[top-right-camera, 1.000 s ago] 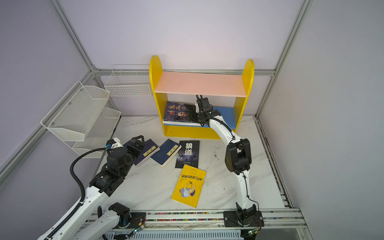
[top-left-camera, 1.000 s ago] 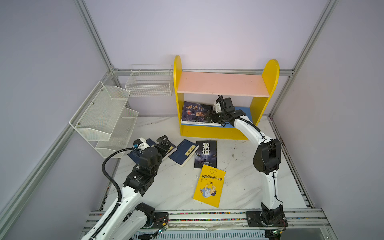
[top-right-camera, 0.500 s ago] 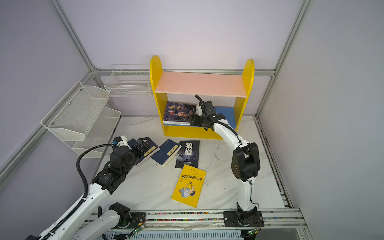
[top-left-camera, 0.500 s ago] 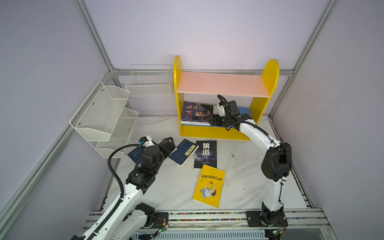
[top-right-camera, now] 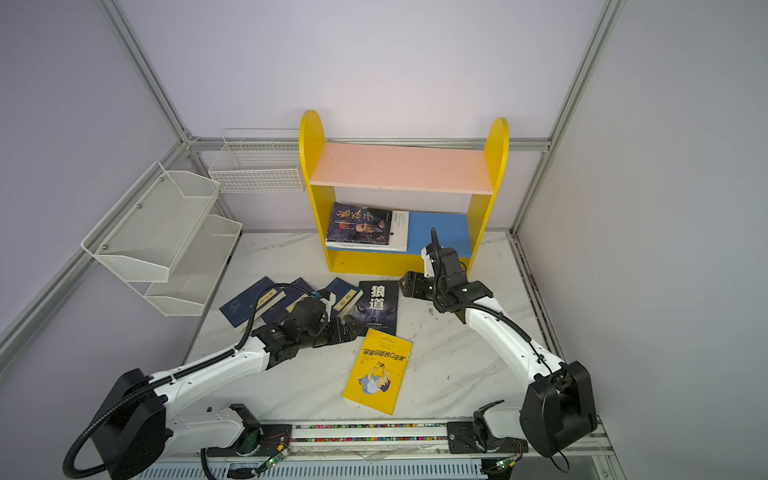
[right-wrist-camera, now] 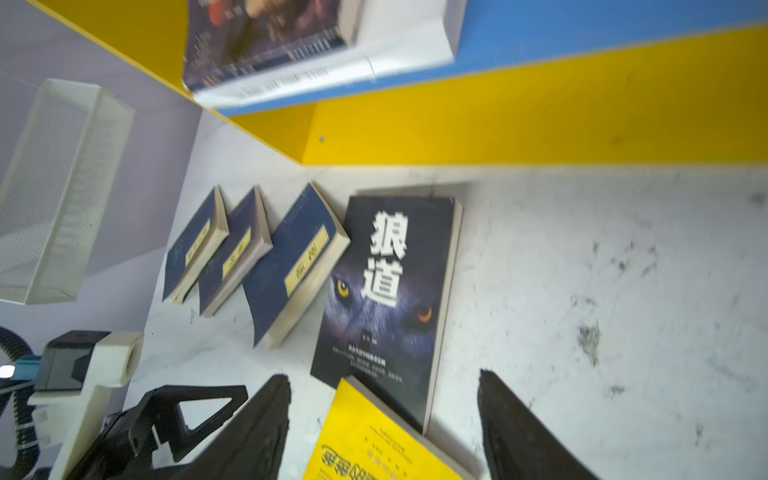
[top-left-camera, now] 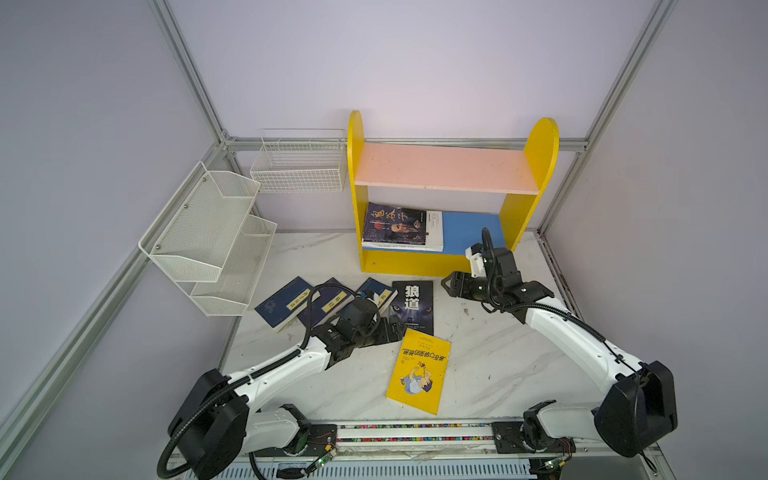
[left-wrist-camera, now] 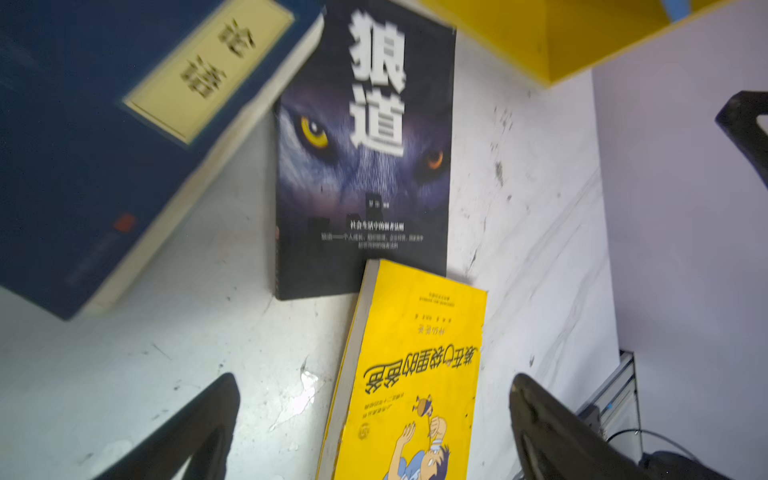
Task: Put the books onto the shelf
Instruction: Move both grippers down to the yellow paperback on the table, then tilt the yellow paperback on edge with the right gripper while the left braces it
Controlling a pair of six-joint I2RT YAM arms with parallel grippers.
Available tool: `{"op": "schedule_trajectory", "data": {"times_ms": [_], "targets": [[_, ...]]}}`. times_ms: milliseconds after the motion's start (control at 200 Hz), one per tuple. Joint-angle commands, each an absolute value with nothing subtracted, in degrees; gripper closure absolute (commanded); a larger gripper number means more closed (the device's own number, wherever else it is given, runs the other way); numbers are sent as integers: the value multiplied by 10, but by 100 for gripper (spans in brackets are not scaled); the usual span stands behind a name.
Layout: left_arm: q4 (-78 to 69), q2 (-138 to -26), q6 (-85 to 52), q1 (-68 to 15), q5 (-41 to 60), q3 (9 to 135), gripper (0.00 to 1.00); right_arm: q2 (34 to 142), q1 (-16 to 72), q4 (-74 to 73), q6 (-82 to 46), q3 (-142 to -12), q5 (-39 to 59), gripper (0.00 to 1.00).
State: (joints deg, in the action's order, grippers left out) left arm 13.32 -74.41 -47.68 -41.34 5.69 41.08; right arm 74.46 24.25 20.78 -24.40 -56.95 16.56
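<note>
The shelf (top-left-camera: 415, 266) is yellow with a pink board (top-left-camera: 444, 168) and a blue board (top-left-camera: 469, 232); 3 books (right-wrist-camera: 270, 270) are navy with yellow labels (right-wrist-camera: 306, 266).

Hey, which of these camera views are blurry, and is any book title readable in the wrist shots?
Both top views: sharp, evenly lit. Left wrist view: soft overall, the navy book blurriest, the title on the wolf-eyes book readable. Right wrist view: smeared, worst on the stacked books on the shelf; the wolf title legible too.
</note>
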Motion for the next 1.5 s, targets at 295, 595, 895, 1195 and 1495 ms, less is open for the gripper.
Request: {"op": "schedule_trajectory", "data": {"times_ms": [295, 595, 895, 1195, 1495], "targets": [[35, -857, -524, -500, 25, 429, 5, 672, 272, 267, -285, -424, 222, 29], [35, -875, -584, -529, -27, 421, 8, 668, 272, 235, -278, -337, 275, 28], [17, -890, -631, -559, -60, 417, 8, 722, 273, 196, -230, -311, 320, 29], [-38, -916, -662, -578, -52, 419, 8, 794, 273, 62, -249, -300, 465, 38], [-204, -908, -707, -577, -44, 351, 8, 658, 272, -145, -457, -285, 459, 50]]}}
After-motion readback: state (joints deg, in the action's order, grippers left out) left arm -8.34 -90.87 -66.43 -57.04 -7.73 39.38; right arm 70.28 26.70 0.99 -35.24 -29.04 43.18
